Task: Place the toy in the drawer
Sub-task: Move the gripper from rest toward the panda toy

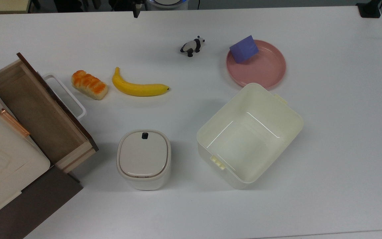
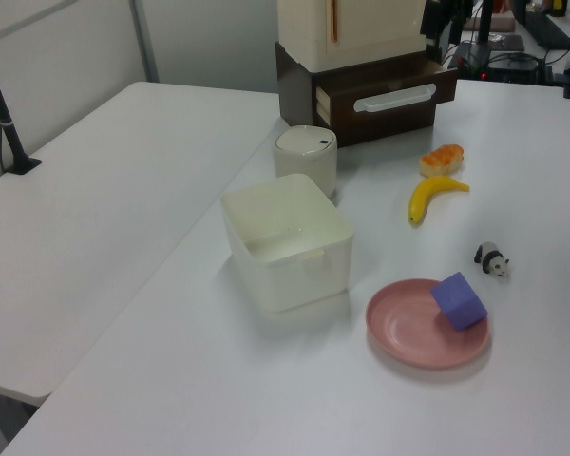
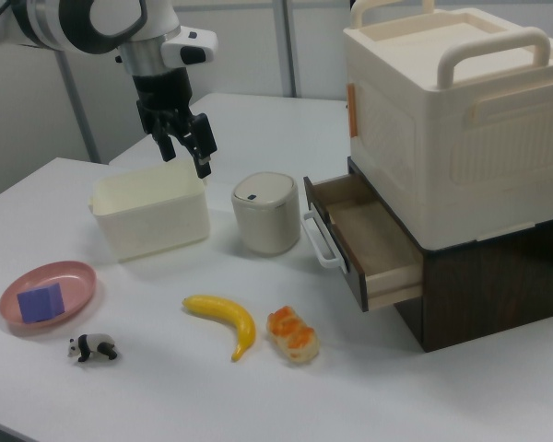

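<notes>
Nothing held yet. Gripper [image 3: 186,147] raised above the counter [image 1: 327,149], roughly over the banana [image 1: 138,88], fingers [image 3: 204,157] spread apart and empty, probably poised for a reach. Panda toy [image 1: 192,45] lying on the counter up and to the right of the banana in the top view, between it and the pink plate [image 1: 267,71] carrying the purple cube [image 1: 244,49]. Drawer [image 1: 35,109] pulled open and bare inside, on the banana's other side past the bread toy [image 1: 90,85], presumably left open to take the toy. Cream bin [image 1: 249,136] and lidded canister [image 1: 143,158] standing below the banana in the top view, away from the likely path.
</notes>
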